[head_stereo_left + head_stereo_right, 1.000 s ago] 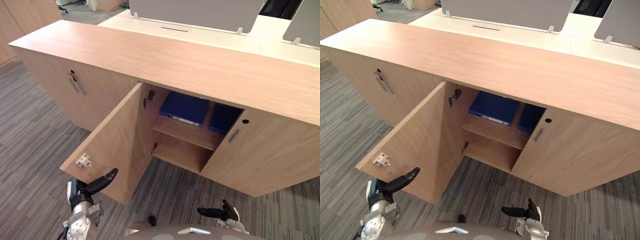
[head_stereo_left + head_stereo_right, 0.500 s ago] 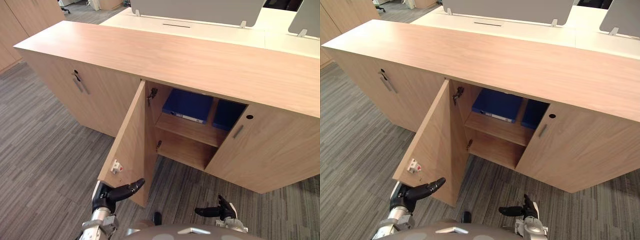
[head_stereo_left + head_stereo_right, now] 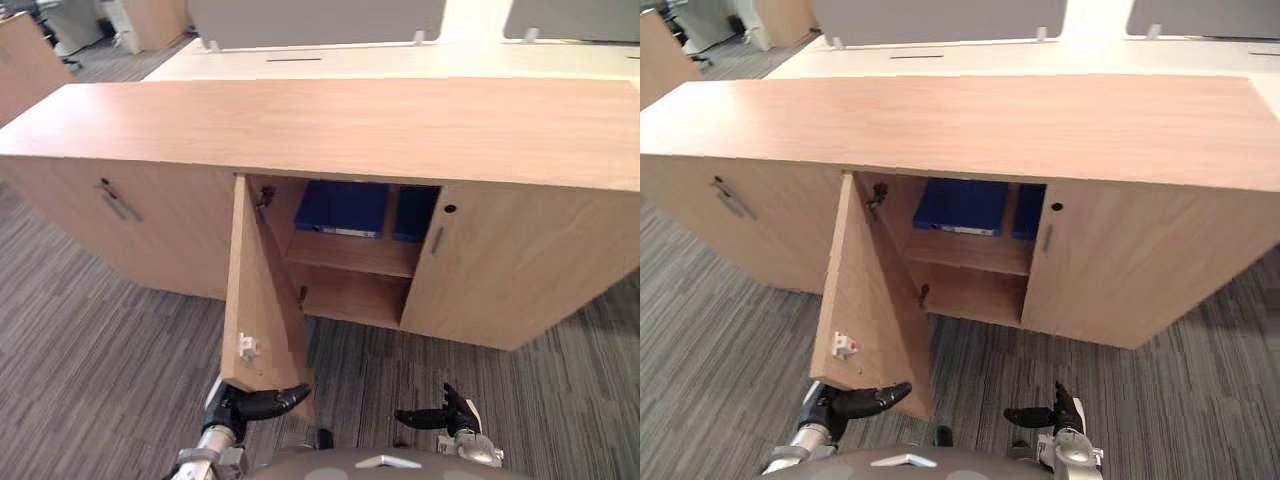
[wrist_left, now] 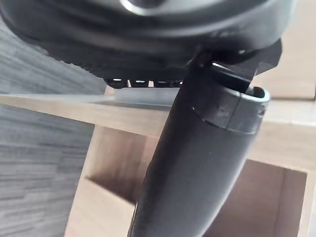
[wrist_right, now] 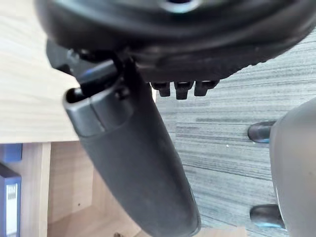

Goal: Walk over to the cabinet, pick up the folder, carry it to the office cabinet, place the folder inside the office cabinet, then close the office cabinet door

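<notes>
Now, with the folder (image 3: 340,208) shelved in the office cabinet (image 3: 300,120), the left hand (image 3: 258,403) is lying straight-fingered against the upper free corner of the door (image 3: 262,300), probably needing one flat, steady push.

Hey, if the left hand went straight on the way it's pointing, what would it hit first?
The open cabinet door. The left hand points its straight fingers at the door's upper free corner and looks to be right against it, though I can't tell whether they actually touch.

folder (image 3: 341,208) on upper shelf (image 3: 350,254) inside cabinet (image 3: 330,125), open door (image 3: 262,310) at left
</notes>
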Motion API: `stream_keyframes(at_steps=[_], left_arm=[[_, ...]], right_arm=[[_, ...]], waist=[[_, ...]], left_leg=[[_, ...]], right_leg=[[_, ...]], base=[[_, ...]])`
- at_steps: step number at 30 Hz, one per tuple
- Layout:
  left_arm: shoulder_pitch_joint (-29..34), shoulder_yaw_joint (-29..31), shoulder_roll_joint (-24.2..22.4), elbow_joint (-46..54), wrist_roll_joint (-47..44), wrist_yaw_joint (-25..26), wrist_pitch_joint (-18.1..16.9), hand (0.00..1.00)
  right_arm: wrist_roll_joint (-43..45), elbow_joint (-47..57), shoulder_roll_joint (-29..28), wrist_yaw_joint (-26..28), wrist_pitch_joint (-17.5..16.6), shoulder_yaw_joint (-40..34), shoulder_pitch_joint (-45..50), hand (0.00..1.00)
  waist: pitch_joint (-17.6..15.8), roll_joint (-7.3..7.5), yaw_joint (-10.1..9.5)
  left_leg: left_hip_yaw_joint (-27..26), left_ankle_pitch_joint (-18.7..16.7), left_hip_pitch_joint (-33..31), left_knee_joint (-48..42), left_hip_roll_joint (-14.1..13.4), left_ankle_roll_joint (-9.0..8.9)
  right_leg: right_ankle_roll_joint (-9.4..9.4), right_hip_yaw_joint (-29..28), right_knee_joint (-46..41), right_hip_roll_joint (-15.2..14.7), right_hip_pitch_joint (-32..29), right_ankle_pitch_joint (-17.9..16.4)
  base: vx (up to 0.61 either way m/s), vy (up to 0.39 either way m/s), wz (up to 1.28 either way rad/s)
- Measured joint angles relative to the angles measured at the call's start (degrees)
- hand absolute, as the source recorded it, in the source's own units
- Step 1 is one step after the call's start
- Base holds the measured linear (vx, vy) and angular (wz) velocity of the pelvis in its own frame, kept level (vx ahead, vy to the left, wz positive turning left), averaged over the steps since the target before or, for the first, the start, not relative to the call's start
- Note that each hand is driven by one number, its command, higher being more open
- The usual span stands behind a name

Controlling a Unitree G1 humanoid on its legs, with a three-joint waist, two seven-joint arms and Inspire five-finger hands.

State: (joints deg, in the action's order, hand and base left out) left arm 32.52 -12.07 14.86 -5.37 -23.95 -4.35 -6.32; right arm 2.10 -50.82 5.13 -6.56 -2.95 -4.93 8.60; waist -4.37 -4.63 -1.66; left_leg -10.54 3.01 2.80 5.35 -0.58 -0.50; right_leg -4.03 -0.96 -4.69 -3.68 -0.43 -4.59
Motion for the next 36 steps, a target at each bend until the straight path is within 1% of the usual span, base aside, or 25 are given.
stream_keyframes(at_steps=[2,4,5,7,9,11,14,16,18,20,21,22,26,28,32,36], left_arm=[[-1.7,-1.2,-0.4,-1.5,-0.1,-0.1,-0.2,1.00],[-4.9,-2.7,-0.7,-4.0,-0.1,-0.4,-0.1,1.00],[-7.1,-3.6,-0.7,-5.4,0.0,-0.8,-0.1,1.00],[-10.6,-5.2,-0.7,-7.1,0.4,-1.1,0.1,1.00],[-15.2,-7.2,-1.0,-9.4,2.3,-2.1,0.1,1.00],[-18.4,-8.5,-1.5,-10.8,4.0,-3.1,0.1,1.00],[-23.7,-9.8,-2.2,-13.6,6.3,-3.0,0.1,1.00],[-26.0,-9.9,-2.3,-15.5,6.9,-1.9,0.1,1.00],[-30.1,-9.8,-2.9,-19.7,9.5,1.5,0.1,1.00],[-31.9,-9.5,-3.5,-21.8,11.2,3.4,0.1,1.00],[-33.6,-9.3,-4.1,-23.4,12.4,5.5,0.1,1.00],[-34.1,-9.4,-4.2,-23.9,13.0,6.1,0.1,1.00],[-37.4,-9.4,-4.2,-26.6,15.3,8.9,0.2,1.00],[-39.2,-9.2,-4.2,-28.7,15.7,10.3,0.2,1.00],[-40.9,-8.9,-4.2,-31.1,15.7,12.8,0.5,1.00],[-40.8,-7.0,-4.4,-31.1,15.6,13.2,0.7,1.00]], right_arm=[[0.0,0.3,0.0,0.0,0.0,-0.1,0.0,1.00],[0.0,0.5,-0.1,0.0,0.0,-0.1,-0.1,1.00],[0.0,0.7,-0.2,0.0,0.0,-0.1,-0.3,1.00],[0.1,0.7,-0.3,0.0,0.0,-0.1,-0.4,1.00],[0.1,0.6,-0.3,0.0,0.0,-0.1,-0.7,1.00],[0.1,0.5,-0.4,0.1,0.0,0.0,-1.0,1.00],[0.1,0.4,-0.5,0.1,0.0,0.0,-1.3,1.00],[0.1,0.0,-0.5,0.0,0.0,0.0,-1.4,1.00],[0.1,-0.5,-0.5,-0.1,0.0,0.0,-1.6,1.00],[0.1,-0.7,-0.5,-0.3,0.0,0.0,-1.8,1.00],[0.1,-0.7,-0.5,-0.5,-0.1,0.0,-1.9,1.00],[0.1,-0.8,-0.5,-0.5,-0.1,0.0,-2.0,1.00],[0.1,-1.7,-0.6,-1.3,-0.1,0.0,-2.2,1.00],[0.2,-2.2,-0.6,-1.6,-0.1,0.0,-2.2,1.00],[0.2,-2.8,-0.6,-2.4,0.0,-0.1,-2.2,1.00],[0.4,-3.3,-0.6,-2.7,0.0,-0.6,-2.3,1.00]], waist=[[0.1,-0.16,0.56],[0.2,-0.17,1.61],[0.3,-0.24,2.44],[0.6,-0.17,3.39],[1.0,-0.40,4.64],[1.5,-0.76,5.61],[1.5,-0.57,6.55],[1.8,-0.37,6.82],[1.7,-0.19,7.08],[1.8,-0.13,7.46],[1.7,-0.05,7.97],[1.8,0.00,8.12],[1.7,0.82,8.35],[1.7,1.55,8.50],[1.9,2.53,8.70],[1.8,2.86,8.67]], left_leg=[[-1.6,-0.2,0.0,0.0,-0.4,-0.26],[-2.9,-0.4,0.1,0.0,-0.7,-0.56],[-3.6,-0.6,0.2,0.0,-0.9,-0.78],[-5.2,-1.0,0.6,0.0,-1.1,-1.05],[-6.9,-1.6,1.1,-0.3,-1.4,-1.36],[-7.9,-1.7,1.2,-0.3,-1.6,-1.26],[-8.8,-2.1,2.1,-0.3,-2.1,-1.66],[-9.3,-2.5,2.3,-0.3,-2.3,-2.00],[-9.3,-2.6,2.2,-0.3,-2.8,-2.14],[-9.3,-2.6,2.2,-0.3,-2.9,-2.18],[-9.3,-2.6,2.2,-0.3,-2.9,-2.21],[-9.4,-2.6,2.2,-0.3,-2.9,-2.21],[-9.6,-2.5,2.2,-0.3,-2.9,-2.21],[-9.6,-2.4,2.1,-0.3,-3.0,-2.20],[-9.7,-2.4,2.0,-0.3,-3.0,-2.20],[-9.2,-2.4,2.0,-0.3,-2.9,-2.20]], right_leg=[[0.28,-1.6,0.0,0.5,-0.8,0.2],[0.53,-2.8,0.1,0.9,-1.2,0.4],[0.59,-3.7,0.1,1.2,-1.5,0.4],[0.83,-4.7,0.7,1.3,-1.5,1.6],[0.94,-6.1,2.0,1.6,-1.3,3.5],[1.00,-7.1,2.7,1.9,-1.3,4.1],[1.10,-7.5,3.3,2.5,-0.4,4.3],[1.15,-7.7,3.5,2.9,-0.3,4.4],[1.34,-7.7,3.7,3.2,-0.4,4.5],[1.41,-7.7,3.7,3.3,-0.4,4.5],[1.57,-7.7,3.9,3.3,-0.4,4.6],[1.60,-7.7,3.9,3.3,-0.4,4.7],[1.75,-8.1,4.0,3.3,-0.6,4.9],[1.82,-8.1,4.2,3.3,-0.7,5.1],[1.79,-8.1,4.6,3.3,-0.6,5.2],[1.78,-7.4,4.9,3.2,-0.3,5.2]], base=[[-0.03,0.010,-0.49],[-0.02,0.008,-0.37],[0.01,0.011,-0.47],[0.02,0.018,-0.45],[0.06,0.019,-0.39],[0.10,0.007,-0.33],[0.08,-0.010,-0.18],[0.03,-0.019,-0.13],[-0.01,-0.031,-0.04],[-0.05,-0.019,-0.01],[-0.07,-0.010,-0.02],[-0.07,-0.006,-0.05],[-0.06,-0.005,-0.04],[-0.06,-0.008,-0.01],[-0.01,-0.001,0.00],[0.00,-0.005,0.05]])
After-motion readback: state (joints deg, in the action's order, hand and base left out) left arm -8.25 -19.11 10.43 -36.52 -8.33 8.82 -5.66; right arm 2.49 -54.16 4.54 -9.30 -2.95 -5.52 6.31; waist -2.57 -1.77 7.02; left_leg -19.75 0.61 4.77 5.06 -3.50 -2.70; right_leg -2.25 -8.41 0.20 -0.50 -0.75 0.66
